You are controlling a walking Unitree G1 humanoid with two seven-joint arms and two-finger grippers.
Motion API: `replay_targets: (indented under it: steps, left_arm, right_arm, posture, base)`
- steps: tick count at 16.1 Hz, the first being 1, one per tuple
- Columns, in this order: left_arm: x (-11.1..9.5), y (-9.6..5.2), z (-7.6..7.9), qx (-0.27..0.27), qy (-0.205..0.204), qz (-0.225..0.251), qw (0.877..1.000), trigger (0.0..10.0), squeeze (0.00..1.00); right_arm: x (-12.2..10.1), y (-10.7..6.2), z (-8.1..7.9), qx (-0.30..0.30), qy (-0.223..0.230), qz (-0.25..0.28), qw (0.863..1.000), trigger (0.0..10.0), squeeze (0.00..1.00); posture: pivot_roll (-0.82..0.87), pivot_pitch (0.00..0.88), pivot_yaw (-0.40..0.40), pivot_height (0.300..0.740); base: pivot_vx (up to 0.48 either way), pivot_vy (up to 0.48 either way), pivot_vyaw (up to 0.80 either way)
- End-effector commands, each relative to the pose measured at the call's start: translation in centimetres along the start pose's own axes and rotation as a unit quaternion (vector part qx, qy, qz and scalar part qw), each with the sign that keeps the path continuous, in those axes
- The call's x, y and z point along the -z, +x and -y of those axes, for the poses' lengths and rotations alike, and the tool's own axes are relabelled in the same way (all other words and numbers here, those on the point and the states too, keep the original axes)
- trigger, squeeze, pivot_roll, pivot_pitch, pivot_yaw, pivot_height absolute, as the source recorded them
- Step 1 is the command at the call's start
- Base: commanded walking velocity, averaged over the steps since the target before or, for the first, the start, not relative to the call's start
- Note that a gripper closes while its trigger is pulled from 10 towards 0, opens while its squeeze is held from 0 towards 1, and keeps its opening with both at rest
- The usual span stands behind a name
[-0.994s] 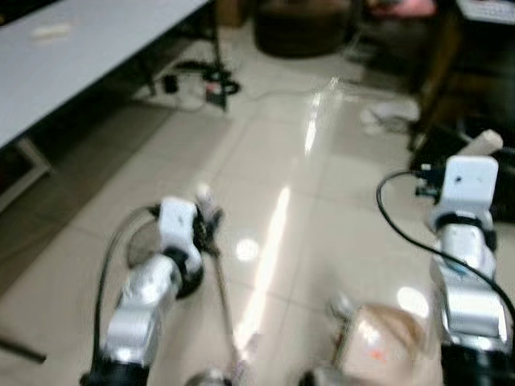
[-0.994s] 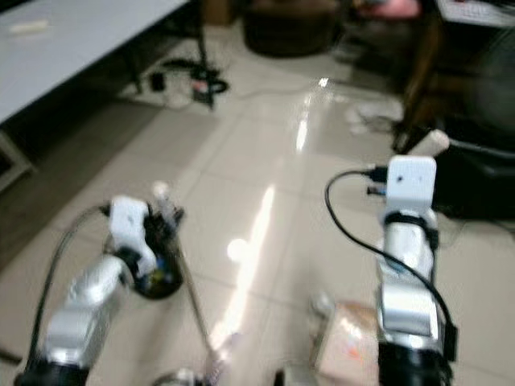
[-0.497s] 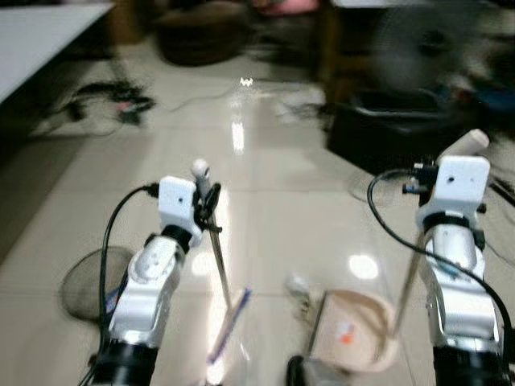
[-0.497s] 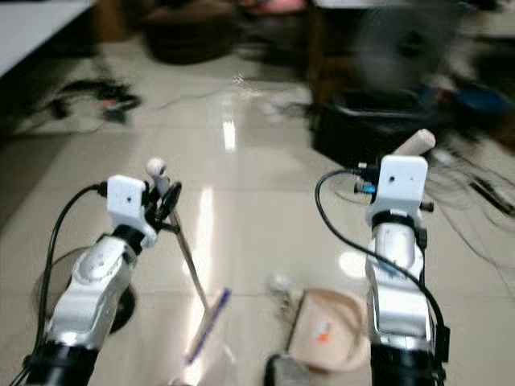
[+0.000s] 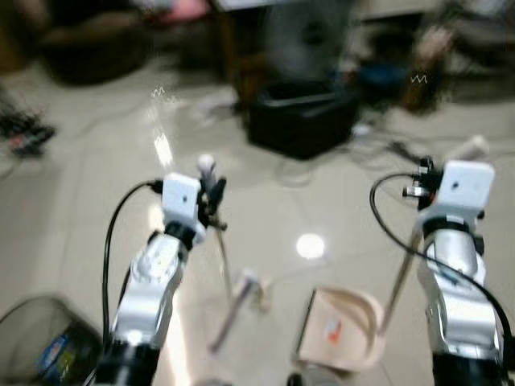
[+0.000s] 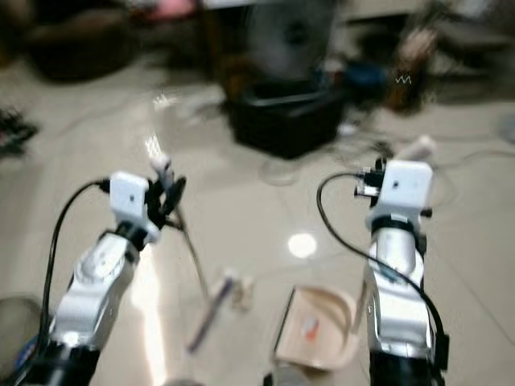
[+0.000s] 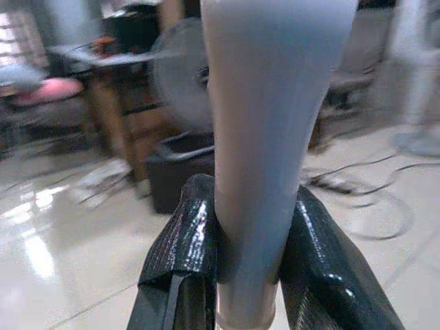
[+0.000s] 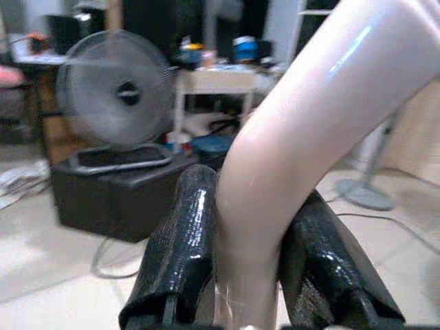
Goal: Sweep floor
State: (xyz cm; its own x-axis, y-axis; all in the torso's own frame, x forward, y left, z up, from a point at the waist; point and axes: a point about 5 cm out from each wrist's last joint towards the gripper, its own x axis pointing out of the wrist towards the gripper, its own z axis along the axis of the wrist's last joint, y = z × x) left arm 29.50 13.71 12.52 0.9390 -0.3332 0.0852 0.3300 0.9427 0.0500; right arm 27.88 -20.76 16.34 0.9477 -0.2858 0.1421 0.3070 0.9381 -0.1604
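Both pincers clamp broom [image 5: 229, 301], dustpan [image 5: 342, 330] handles.

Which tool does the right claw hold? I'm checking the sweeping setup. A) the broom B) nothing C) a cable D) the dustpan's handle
D: the right claw is shut on the cream dustpan handle, whose pan rests on the floor; the left claw holds the broom.

Motion blur smears the whole scene.
The broom head [image 5: 237, 310] is a smudge, the far clutter [image 5: 386, 76] unreadable; the wire basket [image 5: 44, 346] is cut by the frame's edge.
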Motion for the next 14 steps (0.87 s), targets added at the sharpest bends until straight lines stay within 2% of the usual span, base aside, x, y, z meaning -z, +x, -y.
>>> replay_targets:
  steps: [1, 4, 6, 8, 10, 14]
  left_arm:
    - [-0.97, 0.17, -0.34, -0.003, 0.012, 0.023, 1.0, 10.0, 0.0]
    - [-0.74, 0.13, -0.4, -0.009, 0.014, 0.019, 1.0, 10.0, 0.0]
    - [-0.61, 0.03, -0.54, -0.013, 0.016, 0.017, 1.0, 10.0, 0.0]
    - [-0.59, -0.11, -0.95, -0.023, 0.02, 0.015, 0.999, 10.0, 0.0]
    - [-0.6, -0.12, -1.02, -0.024, 0.021, 0.015, 0.999, 10.0, 0.0]
    - [-0.37, -0.09, -1.1, -0.025, 0.024, 0.009, 0.999, 10.0, 0.0]
  right_arm:
    - [-0.54, 0.1, -0.26, -0.005, -0.006, 0.021, 1.0, 10.0, 0.0]
    - [-0.42, 0.01, -0.32, -0.009, 0.019, 0.02, 1.0, 10.0, 0.0]
    - [-0.61, 0.08, -0.3, -0.017, 0.02, 0.026, 0.999, 10.0, 0.0]
    - [-0.54, 0.14, -0.9, -0.044, 0.003, 0.024, 0.999, 10.0, 0.0]
    - [-0.59, 0.04, -0.92, -0.041, 0.01, 0.034, 0.999, 10.0, 0.0]
    - [-0.53, -0.05, -0.88, -0.047, 0.027, 0.031, 0.998, 10.0, 0.0]
  posture:
    - [-0.06, 0.043, 0.041, 0.74]
    - [-0.05, 0.047, 0.04, 0.74]
    - [-0.05, 0.049, 0.039, 0.74]
    - [-0.05, 0.051, 0.037, 0.74]
    - [-0.05, 0.053, 0.037, 0.74]
    - [-0.05, 0.06, 0.04, 0.74]
  base:
    - [0.315, 0.0, 0.0]
    - [0.319, 0.0, 0.0]
    - [0.33, 0.0, 0.0]
    - [0.334, 0.0, 0.77]
    - [0.33, 0.0, 0.73]
    - [0.33, 0.0, 0.0]
